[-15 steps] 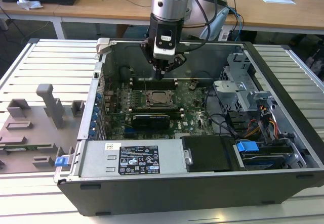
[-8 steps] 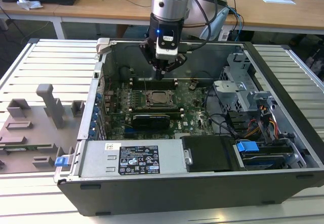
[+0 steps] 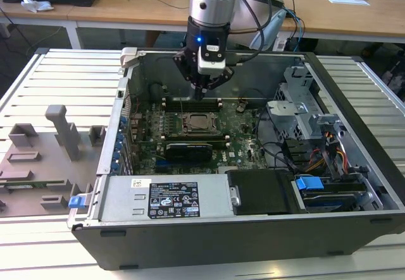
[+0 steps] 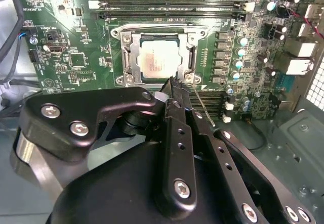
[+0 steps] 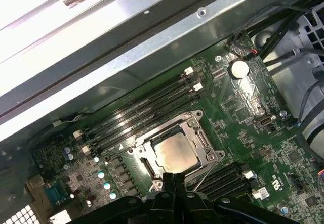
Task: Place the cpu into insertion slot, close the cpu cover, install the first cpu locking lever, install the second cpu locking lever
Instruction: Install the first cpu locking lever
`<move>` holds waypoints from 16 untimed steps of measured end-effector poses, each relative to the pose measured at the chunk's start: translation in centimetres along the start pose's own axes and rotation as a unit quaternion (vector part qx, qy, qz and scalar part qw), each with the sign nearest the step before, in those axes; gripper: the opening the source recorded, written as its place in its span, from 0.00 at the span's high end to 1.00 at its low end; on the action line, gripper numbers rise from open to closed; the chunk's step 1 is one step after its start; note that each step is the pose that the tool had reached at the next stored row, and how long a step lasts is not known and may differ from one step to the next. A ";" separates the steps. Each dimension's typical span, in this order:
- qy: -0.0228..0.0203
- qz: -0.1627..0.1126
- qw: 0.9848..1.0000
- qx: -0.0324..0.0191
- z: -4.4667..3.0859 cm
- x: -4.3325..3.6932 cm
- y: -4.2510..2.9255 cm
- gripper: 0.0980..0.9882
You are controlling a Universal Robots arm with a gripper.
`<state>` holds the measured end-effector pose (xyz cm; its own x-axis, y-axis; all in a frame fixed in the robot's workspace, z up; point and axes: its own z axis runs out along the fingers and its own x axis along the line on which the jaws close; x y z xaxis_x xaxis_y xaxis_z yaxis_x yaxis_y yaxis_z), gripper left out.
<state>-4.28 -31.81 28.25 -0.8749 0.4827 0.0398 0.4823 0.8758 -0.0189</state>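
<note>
Silvery-beige, the cpu (image 4: 158,62) lies seated in the insertion slot (image 4: 125,75), with the cpu cover (image 4: 132,52) down around it. The pincer (image 4: 174,85) is clenched with nothing between its fingers, its tip just beside the slot's corner and a thin locking lever (image 4: 201,105). The lever likely wants a steady, low push — no slipping onto the board. The exterior view gives the pincer's height inside the computer case (image 3: 354,103) — the wrist views give the lever's wire.

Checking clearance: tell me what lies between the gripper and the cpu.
In the second wrist view, just the near bar of the cpu cover lies between the gripper, fingers shut, and the cpu.
</note>
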 end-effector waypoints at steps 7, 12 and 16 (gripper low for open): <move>0.000 -0.020 1.000 0.001 0.00 0.00 0.00 0.99; -0.001 -0.037 0.999 0.002 0.00 0.00 0.00 0.99; -0.001 -0.059 0.998 0.002 0.00 0.00 0.00 0.99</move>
<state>-4.28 -31.81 28.25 -0.9259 0.3757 0.0400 0.3752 0.9267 -0.0185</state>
